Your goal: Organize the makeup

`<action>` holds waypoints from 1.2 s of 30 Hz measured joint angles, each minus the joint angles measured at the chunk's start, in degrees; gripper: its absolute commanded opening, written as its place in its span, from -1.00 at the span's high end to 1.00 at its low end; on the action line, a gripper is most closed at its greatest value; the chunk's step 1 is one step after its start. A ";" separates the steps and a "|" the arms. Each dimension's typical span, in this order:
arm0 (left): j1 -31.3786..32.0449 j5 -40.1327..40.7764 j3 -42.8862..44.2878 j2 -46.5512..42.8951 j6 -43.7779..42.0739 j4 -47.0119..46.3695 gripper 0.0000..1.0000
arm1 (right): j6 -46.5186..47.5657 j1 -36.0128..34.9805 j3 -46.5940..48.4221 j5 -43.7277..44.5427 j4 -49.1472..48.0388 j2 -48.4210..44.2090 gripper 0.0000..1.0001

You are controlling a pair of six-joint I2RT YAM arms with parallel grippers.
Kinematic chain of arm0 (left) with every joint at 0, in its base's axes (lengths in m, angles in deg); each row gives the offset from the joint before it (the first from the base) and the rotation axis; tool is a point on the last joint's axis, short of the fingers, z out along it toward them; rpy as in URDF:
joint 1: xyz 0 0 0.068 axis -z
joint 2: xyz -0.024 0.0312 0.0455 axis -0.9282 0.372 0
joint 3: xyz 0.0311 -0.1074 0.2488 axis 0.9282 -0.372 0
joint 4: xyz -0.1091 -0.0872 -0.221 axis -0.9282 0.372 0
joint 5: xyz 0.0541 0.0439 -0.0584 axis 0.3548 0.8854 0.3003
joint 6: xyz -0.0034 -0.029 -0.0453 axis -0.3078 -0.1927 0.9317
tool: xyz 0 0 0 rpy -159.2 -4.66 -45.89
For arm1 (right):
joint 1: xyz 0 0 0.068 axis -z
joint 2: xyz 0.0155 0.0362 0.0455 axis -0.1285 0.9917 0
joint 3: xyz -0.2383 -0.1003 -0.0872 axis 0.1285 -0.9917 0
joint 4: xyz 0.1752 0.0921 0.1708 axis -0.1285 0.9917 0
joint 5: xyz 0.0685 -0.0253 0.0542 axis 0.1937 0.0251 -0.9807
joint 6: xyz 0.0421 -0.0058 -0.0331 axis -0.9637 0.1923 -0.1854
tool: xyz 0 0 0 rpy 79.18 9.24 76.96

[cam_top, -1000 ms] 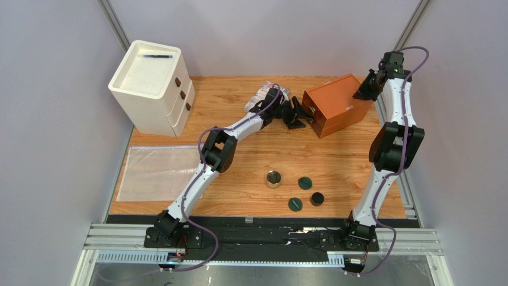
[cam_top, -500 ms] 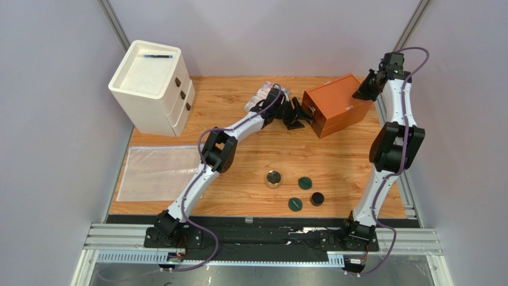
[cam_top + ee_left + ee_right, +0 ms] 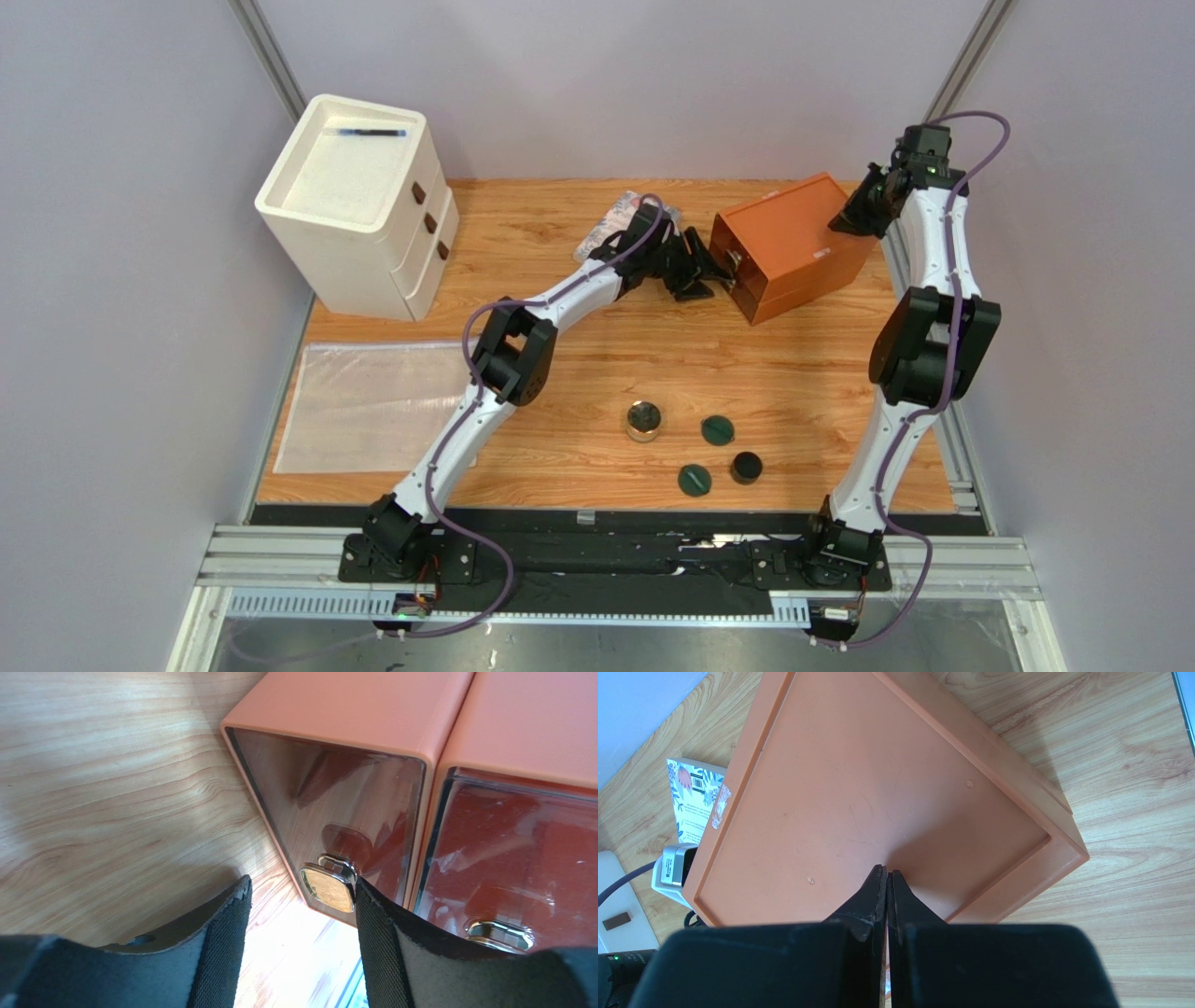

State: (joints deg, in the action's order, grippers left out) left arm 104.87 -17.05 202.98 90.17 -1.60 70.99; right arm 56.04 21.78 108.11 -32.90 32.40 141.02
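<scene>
Orange box [image 3: 365, 707] — rt knob [image 3: 500, 932] half hidden behind left pincer [image 3: 300, 906].

Wooden table [image 3: 589, 378], orange box [image 3: 786, 245], white drawers [image 3: 358, 196], compact [image 3: 645, 419]

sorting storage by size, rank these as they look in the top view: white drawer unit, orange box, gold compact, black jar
white drawer unit
orange box
gold compact
black jar
The last two look close.
</scene>
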 measured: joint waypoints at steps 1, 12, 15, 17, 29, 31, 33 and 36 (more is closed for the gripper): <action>-0.02 0.11 -0.02 -0.07 0.00 0.09 -0.15 | 0.00 0.00 -0.04 -0.02 -0.07 -0.02 1.00; -0.17 -0.22 -0.02 -0.11 1.84 -0.39 -0.04 | 0.02 0.04 -0.68 -0.13 -0.63 -0.33 1.00; -0.33 -0.52 -0.02 -0.11 2.23 -0.48 0.00 | 0.02 0.04 -0.68 -0.13 -0.63 -0.33 1.00; -0.44 -0.96 0.00 -0.11 2.29 -0.55 0.01 | 0.02 0.04 -0.70 -0.15 -0.66 -0.33 1.00; -0.50 -0.50 1.11 -0.13 1.33 2.54 0.05 | 0.24 0.13 -1.09 -0.63 -1.22 -0.33 1.00; -0.57 -0.39 1.20 -0.48 0.70 3.72 0.06 | 0.24 0.15 -1.09 -0.79 -1.25 -0.35 1.00; -0.72 -0.28 1.18 -0.94 -0.09 5.20 0.09 | 0.26 0.22 -1.18 -0.96 -1.33 -0.35 1.00; -0.98 -0.07 -0.02 -2.34 -1.36 7.17 0.12 | 0.24 0.28 -1.22 -1.16 -1.40 -0.35 1.00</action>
State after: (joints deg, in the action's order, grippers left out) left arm 103.89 -17.12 202.96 87.83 -2.96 78.15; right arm 56.29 22.06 106.89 -34.06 31.00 140.67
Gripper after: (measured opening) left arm 0.459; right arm 0.002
